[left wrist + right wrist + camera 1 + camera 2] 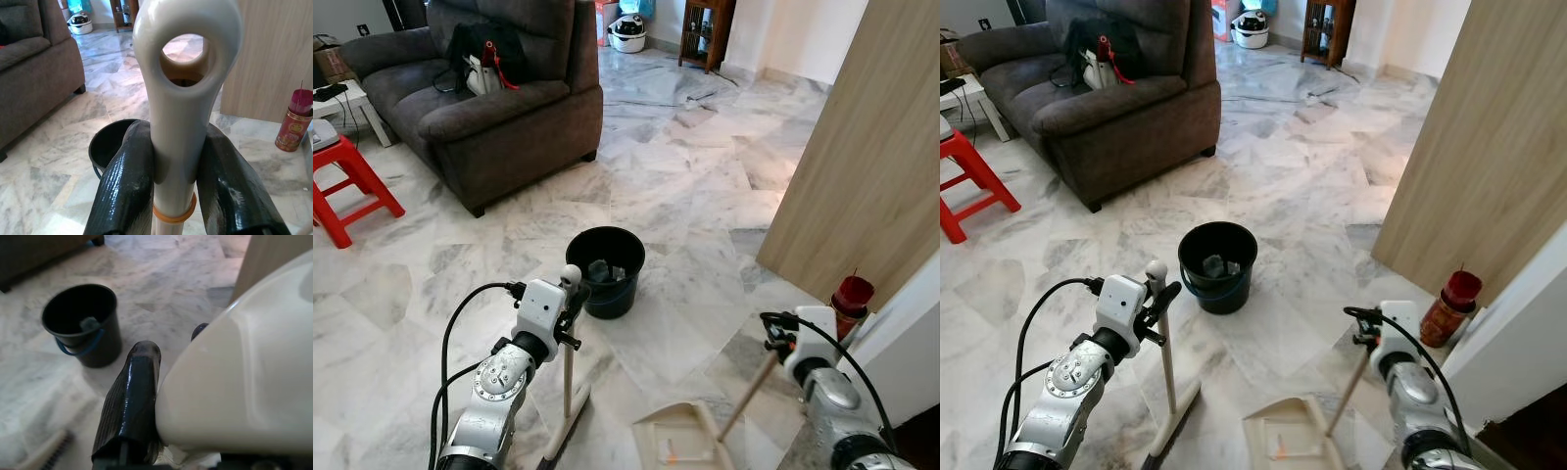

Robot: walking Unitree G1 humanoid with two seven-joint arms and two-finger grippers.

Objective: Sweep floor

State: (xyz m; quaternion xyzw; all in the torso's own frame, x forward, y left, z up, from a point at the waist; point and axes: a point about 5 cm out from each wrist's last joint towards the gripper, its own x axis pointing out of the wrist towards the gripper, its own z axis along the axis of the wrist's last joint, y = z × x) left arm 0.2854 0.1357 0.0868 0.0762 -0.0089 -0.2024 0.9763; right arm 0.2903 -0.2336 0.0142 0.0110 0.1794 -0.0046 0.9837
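Glossy veined marble floor carries a round black bucket. My left fingers clamp the smooth cream broom upright; my right fingers clasp the cream dustpan handle, near right.

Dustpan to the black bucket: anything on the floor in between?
Nothing visible. Bare marble lies between the dustpan, held by the right hand, and the black bucket. The broom, in the left hand, stands off to the left.

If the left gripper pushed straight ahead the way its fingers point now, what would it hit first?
Hard to say. The black bucket sits on the floor just beyond the left gripper shut on the broom handle, but depth is hard to judge, so it might pass over the rim.
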